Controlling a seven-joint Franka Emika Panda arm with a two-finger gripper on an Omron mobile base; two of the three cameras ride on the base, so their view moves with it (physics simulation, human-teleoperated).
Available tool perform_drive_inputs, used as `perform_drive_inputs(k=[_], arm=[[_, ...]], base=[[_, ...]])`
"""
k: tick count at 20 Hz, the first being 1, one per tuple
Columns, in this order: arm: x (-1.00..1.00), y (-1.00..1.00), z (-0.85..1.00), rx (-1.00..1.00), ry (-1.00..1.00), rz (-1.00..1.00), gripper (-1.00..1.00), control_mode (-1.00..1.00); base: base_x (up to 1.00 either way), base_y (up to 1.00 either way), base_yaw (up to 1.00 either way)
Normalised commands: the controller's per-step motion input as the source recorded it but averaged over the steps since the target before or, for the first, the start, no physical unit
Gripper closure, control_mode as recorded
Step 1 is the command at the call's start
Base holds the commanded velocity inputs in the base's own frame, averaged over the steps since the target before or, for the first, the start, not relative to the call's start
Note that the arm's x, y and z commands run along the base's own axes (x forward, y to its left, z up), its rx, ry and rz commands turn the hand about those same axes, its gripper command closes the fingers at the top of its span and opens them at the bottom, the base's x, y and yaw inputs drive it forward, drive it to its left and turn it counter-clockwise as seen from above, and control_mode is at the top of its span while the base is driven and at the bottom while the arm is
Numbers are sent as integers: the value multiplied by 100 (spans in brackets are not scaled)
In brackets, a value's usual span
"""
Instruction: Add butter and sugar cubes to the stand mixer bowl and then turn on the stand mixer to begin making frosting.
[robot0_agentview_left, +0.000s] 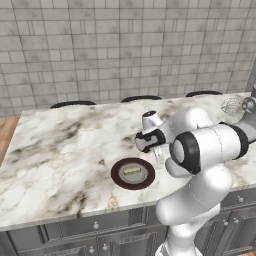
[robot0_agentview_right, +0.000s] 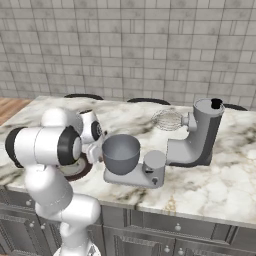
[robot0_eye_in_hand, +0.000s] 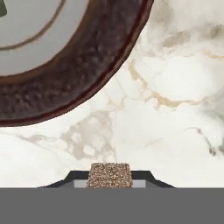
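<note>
In the hand view a tan speckled sugar cube sits between my gripper's dark fingertips, which press on it from both sides just over the marble, beside the rim of the dark brown plate. The pale-yellow butter lies on that plate near the counter's front edge. My hand points down just right of the plate. The grey stand mixer bowl stands on the mixer's flat base. The stand mixer has its head tilted up, its wire whisk in the air.
The marble counter stretches wide to the left of the plate. A tiled wall runs behind it, with dark stool backs along the far edge. Grey cabinet drawers sit under the front edge.
</note>
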Motion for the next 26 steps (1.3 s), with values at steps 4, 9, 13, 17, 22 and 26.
perform_drive_inputs(k=[4,9,13,17,22,26], arm=[[0,24,95,0,-5,0,100,-100],[-9,18,99,0,-2,0,100,-100],[-23,-8,79,0,-9,-3,100,-100],[-31,-28,79,5,-14,-4,100,-100],[-13,-66,22,12,-3,-8,100,-100],[0,-84,-2,14,0,-10,100,-100]], base=[[0,0,0],[0,0,0],[0,0,0],[0,0,0],[0,0,0],[0,0,0]])
